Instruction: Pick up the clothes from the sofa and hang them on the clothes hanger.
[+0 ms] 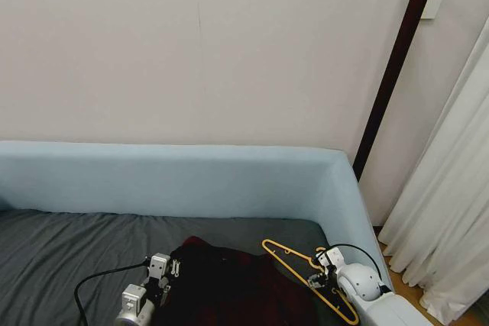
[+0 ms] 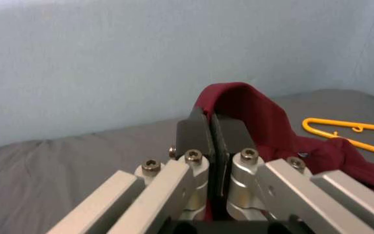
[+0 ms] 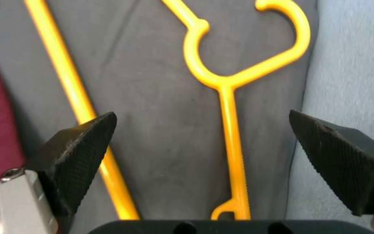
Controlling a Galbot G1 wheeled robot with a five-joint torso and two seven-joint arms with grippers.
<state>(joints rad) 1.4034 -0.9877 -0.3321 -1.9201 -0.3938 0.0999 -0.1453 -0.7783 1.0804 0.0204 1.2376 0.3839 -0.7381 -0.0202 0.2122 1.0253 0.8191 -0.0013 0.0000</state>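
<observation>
A dark red garment point(image 1: 225, 284) lies crumpled on the grey sofa seat point(image 1: 61, 250). My left gripper point(image 1: 170, 268) is at its left edge. In the left wrist view the left gripper point(image 2: 211, 119) is shut, and a fold of the red garment point(image 2: 252, 109) rises in a loop right behind the fingertips, so it seems pinched. A yellow clothes hanger point(image 1: 294, 259) lies flat on the seat right of the garment. My right gripper point(image 1: 319, 265) hovers over its hook end. It stands wide open point(image 3: 201, 122), with the hanger's neck point(image 3: 229, 122) on the seat between the fingers.
The light blue sofa back point(image 1: 168, 181) and its right arm point(image 1: 348, 211) wall in the seat. A dark frame point(image 1: 393, 66) and white curtains point(image 1: 451, 211) stand to the right of the sofa. The grey seat left of the garment is bare.
</observation>
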